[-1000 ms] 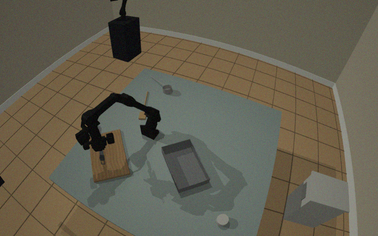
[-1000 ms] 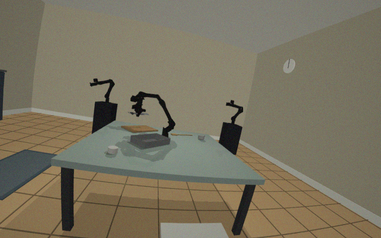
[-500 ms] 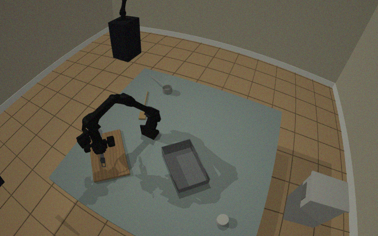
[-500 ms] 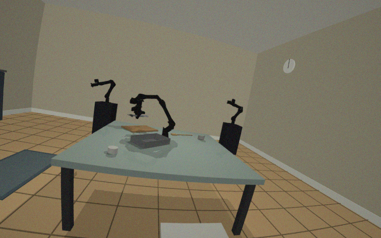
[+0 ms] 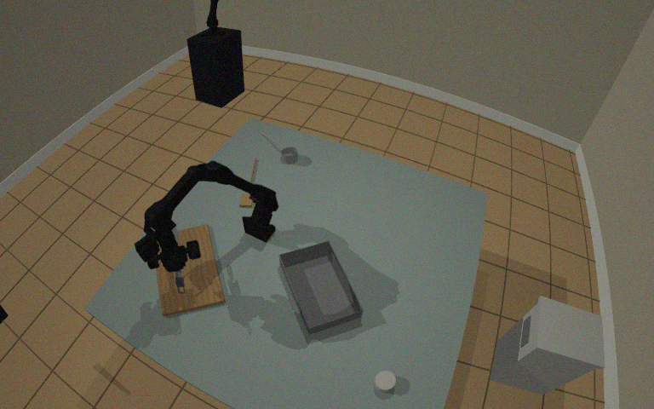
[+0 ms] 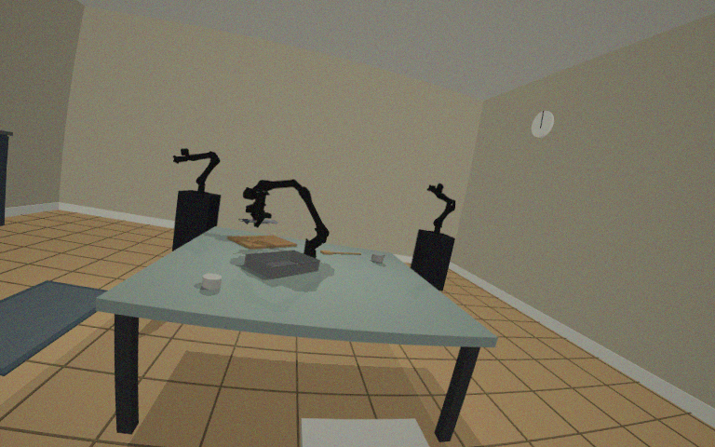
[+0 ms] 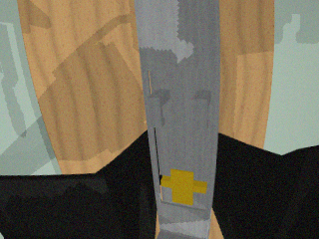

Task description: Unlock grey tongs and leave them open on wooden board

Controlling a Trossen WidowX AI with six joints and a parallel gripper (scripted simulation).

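Note:
My gripper (image 5: 169, 260) (image 6: 257, 217) (image 7: 172, 133) is shut on the grey tongs (image 5: 180, 282) (image 7: 175, 107) and holds them in the air above the wooden board (image 5: 204, 289) (image 6: 262, 241) (image 7: 74, 94). In the wrist view the tongs run up the middle of the picture over the board, with a yellow cross mark (image 7: 183, 187) between my fingers. In the exterior view they look roughly level, clear of the board. The grey roasting tin (image 5: 289, 260) (image 6: 279, 264) stands to the right of the board with nothing in it.
A white cup (image 5: 384, 381) (image 6: 211, 281) stands near the table's front edge. A small metal pan (image 5: 289, 154) (image 6: 377, 257) and a wooden spatula (image 5: 248, 194) (image 6: 340, 252) lie behind the arm's base. A white box (image 5: 559, 337) stands on the floor.

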